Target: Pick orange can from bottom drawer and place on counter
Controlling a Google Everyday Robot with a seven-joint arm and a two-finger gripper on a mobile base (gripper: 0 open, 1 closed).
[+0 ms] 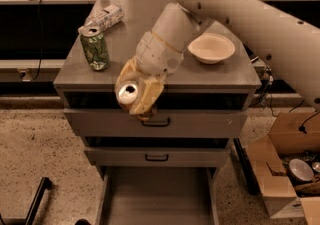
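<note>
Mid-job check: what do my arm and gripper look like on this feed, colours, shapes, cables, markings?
The arm is cream-white, built of thick rounded tubular segments with small dark dots along the upper shell and a thin tan seam at the wrist. No loose cables show on it. The gripper, at the counter's front edge, has broad yellowish-tan jaws.

Dim warm light glints off orange can (127, 94) in jaws at counter (229, 74) edge.
</note>
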